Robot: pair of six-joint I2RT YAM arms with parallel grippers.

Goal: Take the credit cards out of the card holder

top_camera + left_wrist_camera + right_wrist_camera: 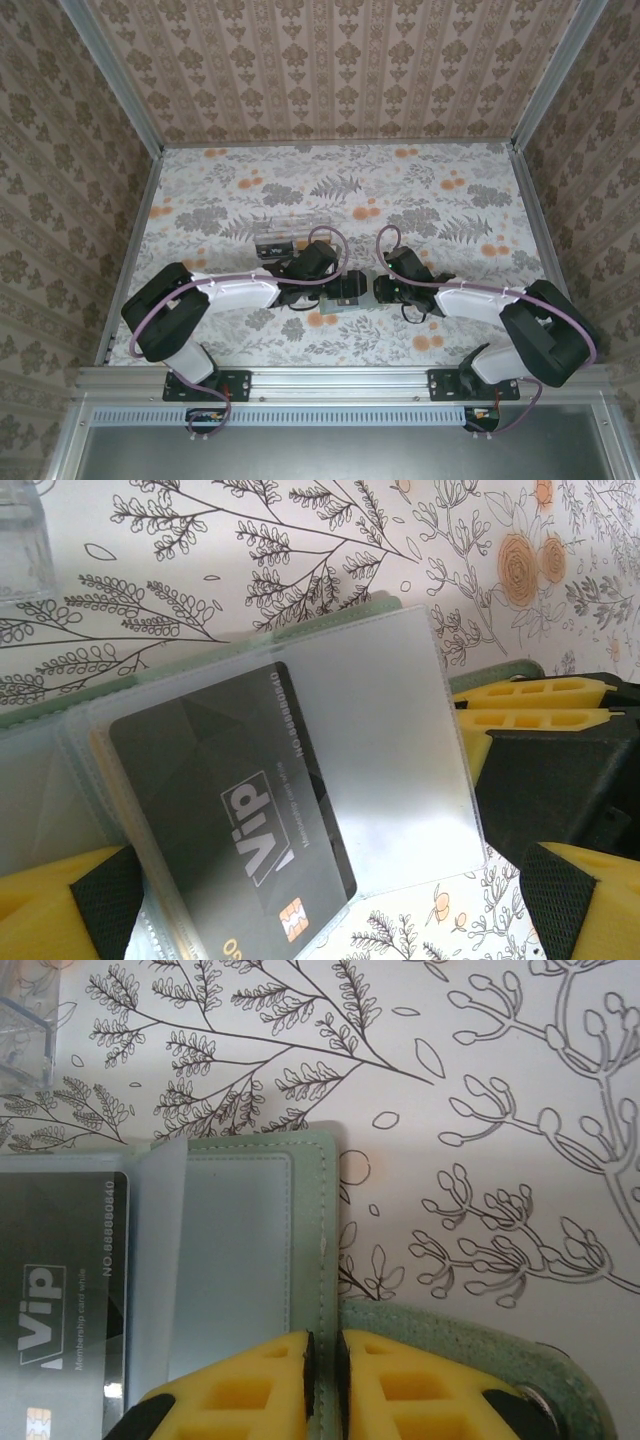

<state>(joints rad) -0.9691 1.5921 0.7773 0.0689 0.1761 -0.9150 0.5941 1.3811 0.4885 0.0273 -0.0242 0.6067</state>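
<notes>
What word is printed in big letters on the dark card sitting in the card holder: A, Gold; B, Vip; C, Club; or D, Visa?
B: the dark card in the card holder reads Vip in white lettering.

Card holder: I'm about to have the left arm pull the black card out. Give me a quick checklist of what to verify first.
1. Soft grey-green bifold card holder lies open: ok.
2. Right jaws shut on the holder's edge, pinning it: not yet.
3. Left jaws wide open: ok.
4. Black VIP card in view beneath the clear plastic sleeve: ok.
5. Card's end free of the sleeve for gripping: cannot tell.
6. More cards behind it: cannot tell.
</notes>
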